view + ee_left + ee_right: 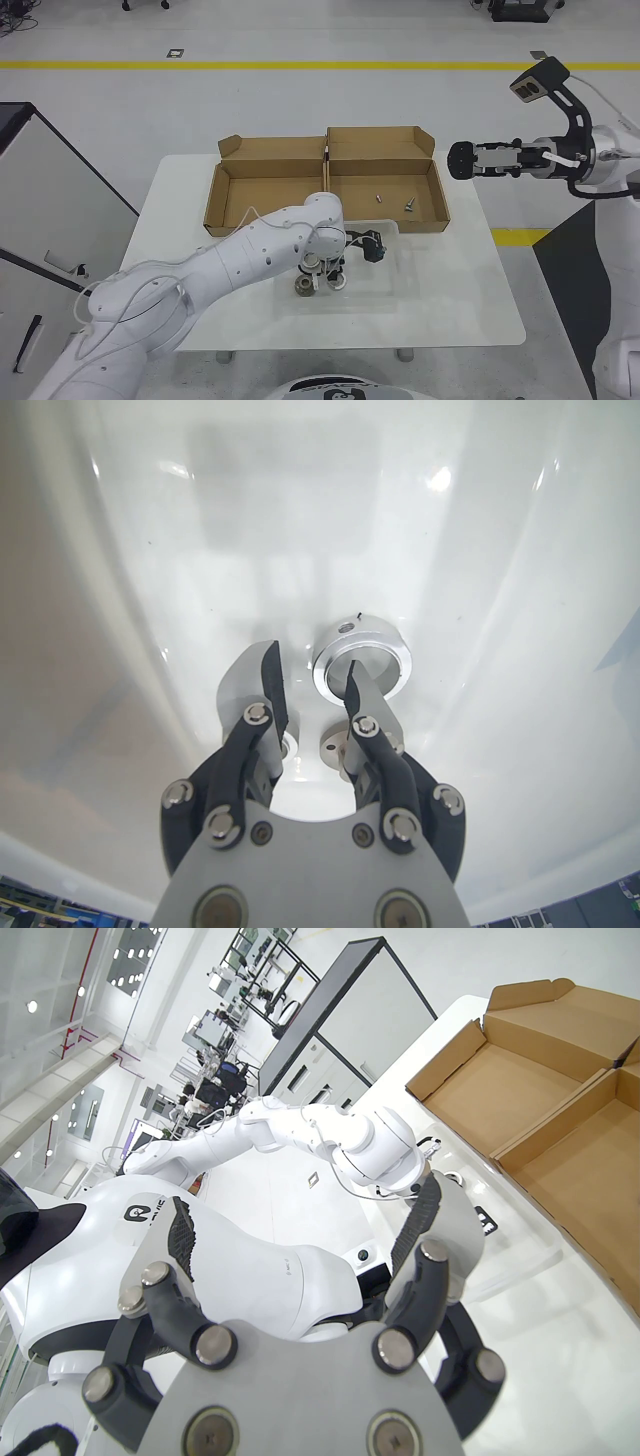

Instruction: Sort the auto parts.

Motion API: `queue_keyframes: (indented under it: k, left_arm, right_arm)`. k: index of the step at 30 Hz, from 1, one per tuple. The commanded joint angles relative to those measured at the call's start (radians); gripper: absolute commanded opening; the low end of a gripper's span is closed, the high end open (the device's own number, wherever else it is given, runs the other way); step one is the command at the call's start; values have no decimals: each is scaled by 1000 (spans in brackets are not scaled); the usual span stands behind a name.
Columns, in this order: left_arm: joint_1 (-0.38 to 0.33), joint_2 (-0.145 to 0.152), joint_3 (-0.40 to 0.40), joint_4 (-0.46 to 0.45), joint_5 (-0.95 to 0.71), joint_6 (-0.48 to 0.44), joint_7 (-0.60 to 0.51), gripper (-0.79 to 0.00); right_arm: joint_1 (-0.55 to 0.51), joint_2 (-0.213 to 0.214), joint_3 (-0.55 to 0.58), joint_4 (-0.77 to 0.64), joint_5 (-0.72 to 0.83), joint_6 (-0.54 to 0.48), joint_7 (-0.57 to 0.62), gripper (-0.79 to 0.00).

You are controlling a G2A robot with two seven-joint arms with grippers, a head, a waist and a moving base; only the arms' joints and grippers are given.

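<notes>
We see a white desk (470, 300) with two open cardboard boxes side by side along its far edge, the left box (265, 195) and the right box (385, 185). In the right box lie a small metal part (378, 197) and a second small part (409, 204), near each other and toward the box's right half.

Just nearer to us than the boxes, about mid-desk, sits a shallow clear tray (385, 285). The left arm comes in from the near left, and the left claw (312, 660) is down inside the tray. Its jaws stand narrowly apart and grip nothing. One fingertip (351, 687) sits in the bore of a silver ring (380, 632), and the other finger is just outside the ring's wall, with a gap between pad and metal. The ring lies flat on the tray floor and has a small hole in its side wall. Two small flanged pieces (330, 747) lie beneath the fingers, partly hidden by them. The black part (372, 245) just right of the left wrist is the arm's own camera.

The right claw (460, 160) hangs in the air just past the right end of the right box, pointing left, well apart from the tray. Its jaws are wide apart with nothing between them.
</notes>
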Motion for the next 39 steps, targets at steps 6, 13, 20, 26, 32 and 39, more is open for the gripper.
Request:
queue_keyframes:
  k: [6, 13, 20, 26, 32, 39]
  left_arm:
    - [4, -12, 0, 19, 11, -1, 1, -785]
    - [-9, -19, 0, 24, 5, -2, 2, -785]
    - [-70, 13, -9, -57, -51, 27, -27, -785]
    - [-123, 70, -30, -206, -90, 67, -67, -785]
    - [-139, 83, -37, -244, -88, 74, -74, -785]
    - [-117, 97, -75, -202, -102, 73, -1, -785]
  right_arm:
    - [0, 0, 0, 0, 0, 0, 0, 0]
    - [0, 0, 0, 0, 0, 0, 0, 0]
    - [0, 0, 0, 0, 0, 0, 0, 0]
    - [0, 0, 0, 0, 0, 0, 0, 0]
    - [0, 0, 0, 0, 0, 0, 0, 0]
    - [0, 0, 0, 0, 0, 0, 0, 0]
